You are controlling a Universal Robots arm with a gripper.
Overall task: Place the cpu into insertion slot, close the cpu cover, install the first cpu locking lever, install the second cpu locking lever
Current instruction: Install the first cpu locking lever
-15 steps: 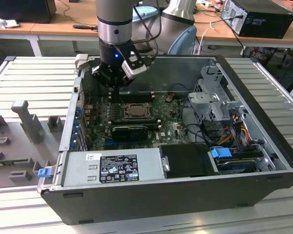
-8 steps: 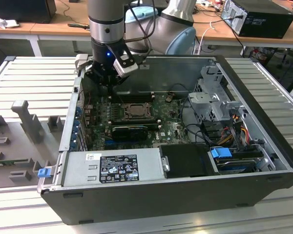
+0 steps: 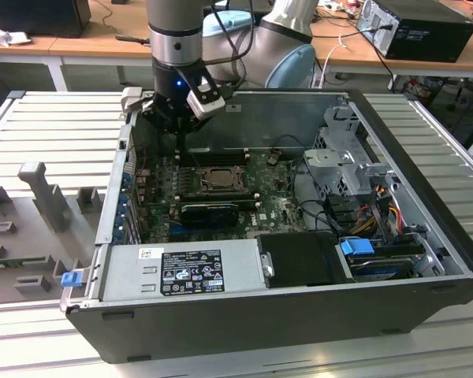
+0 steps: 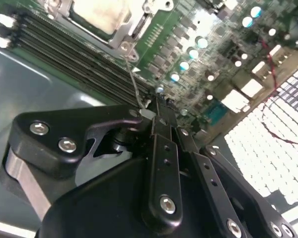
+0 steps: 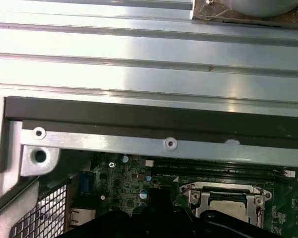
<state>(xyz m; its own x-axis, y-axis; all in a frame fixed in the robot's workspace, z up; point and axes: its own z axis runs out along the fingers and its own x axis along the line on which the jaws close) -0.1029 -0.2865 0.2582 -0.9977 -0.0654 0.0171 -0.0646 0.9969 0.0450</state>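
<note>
The cpu [image 4: 102,12] lies pale and flat in the insertion slot [image 3: 217,178] on the green board. The silvery cpu cover [image 4: 133,30] is down around it; in the first wrist view the cover [image 5: 200,197] frames the chip [image 5: 227,207]. A thin wire locking lever [image 4: 134,82] rises from the socket's corner up to my gripper [image 4: 156,106]. The gripper's fingers are shut, and the lever's end rests against their tips. Whether the end is clamped I cannot tell. In the exterior view the gripper [image 3: 179,142] hangs over the socket's far corner, toward the exterior view's left.
Long black memory slots [image 4: 64,49] run beside the socket. A black graphics card [image 3: 209,211] lies in front of it, then the power supply [image 3: 181,268]. A drive cage [image 3: 347,157] and cables fill the exterior view's right. The case wall [image 5: 139,119] stands close behind the gripper.
</note>
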